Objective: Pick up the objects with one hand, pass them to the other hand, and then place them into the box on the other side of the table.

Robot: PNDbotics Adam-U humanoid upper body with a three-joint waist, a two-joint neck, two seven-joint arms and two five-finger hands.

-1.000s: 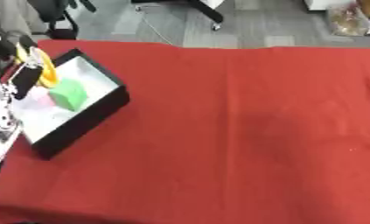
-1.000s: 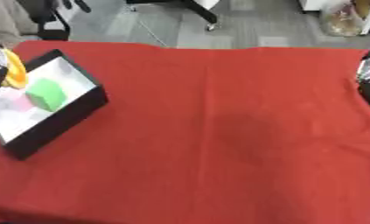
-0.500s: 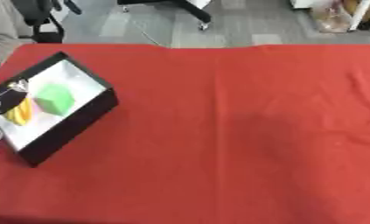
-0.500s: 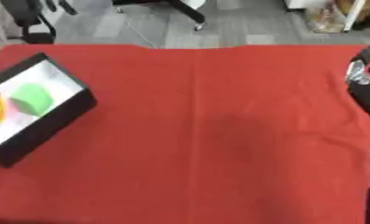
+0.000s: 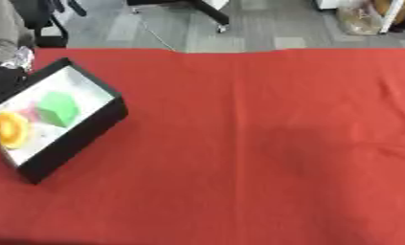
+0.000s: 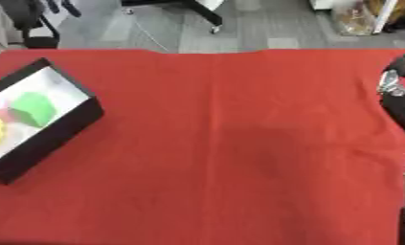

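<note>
A black box (image 5: pixel 75 139) with a white floor sits at the left of the red tabletop (image 5: pixel 264 143). Inside lie a green block (image 5: pixel 58 108) and, cut off by the frame's left edge, an orange-yellow round thing (image 5: pixel 9 129). Something pale pink between them is too blurred to name. At the right edge of the right eye view, part of the right arm (image 6: pixel 399 98) shows; whether its fingers are spread or curled cannot be told.

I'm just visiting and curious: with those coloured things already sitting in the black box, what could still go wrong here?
The black box sits askew at the table's left edge, near the corner of the red cloth, so a bump from an arm could push it off. The orange object lies close to the box's near-left side, beside the green block; another drop might knock it out. The cloth shows wrinkles on the right, which might snag a sliding hand.
</note>
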